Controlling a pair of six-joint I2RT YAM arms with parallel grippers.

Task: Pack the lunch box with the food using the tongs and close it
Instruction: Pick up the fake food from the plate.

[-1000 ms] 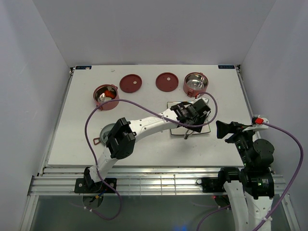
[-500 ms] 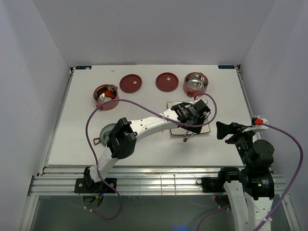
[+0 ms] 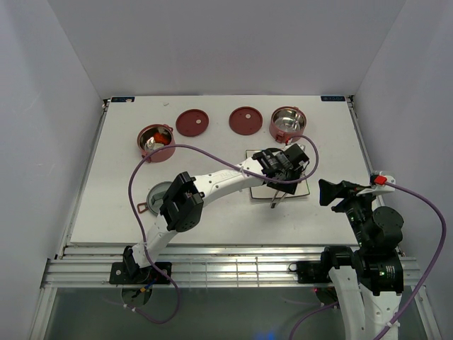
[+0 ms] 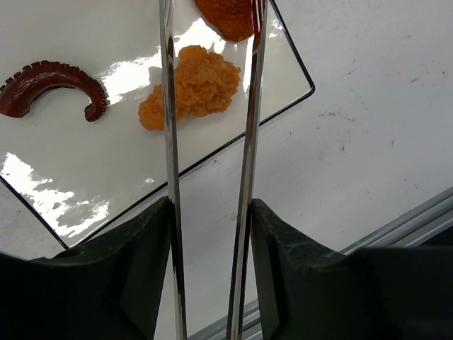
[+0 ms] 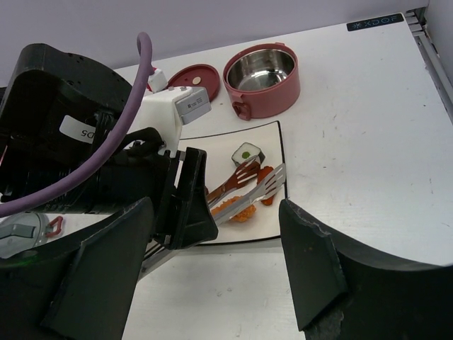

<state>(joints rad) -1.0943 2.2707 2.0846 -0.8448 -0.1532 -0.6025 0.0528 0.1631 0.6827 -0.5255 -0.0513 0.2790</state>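
Bowls, dusty-red, steel inside: 2. Bowl (image 3: 287,123) just beyond the left jaws; bowl (image 3: 156,141) well off to their left.
Disc lids, dark-red: 2. Lid (image 3: 245,120) and lid (image 3: 192,122), both beyond and left of the left jaws.
Grey cover (image 3: 156,193): 1, well off to the left of the left jaws.
White plate (image 5: 272,140): 1, under the left jaws.
Tongs (image 4: 249,142): 1 pair, in the left jaws.
Food pieces seen: 5.
- Ahead of the left jaws, on the plate: 1 orange nugget (image 4: 191,81), 1 dark-red curved octopus tentacle, 1 orange slice (image 4: 230,14), 1 dark cube (image 5: 247,154).
- In the far-left bowl: 1 orange piece (image 3: 163,139).
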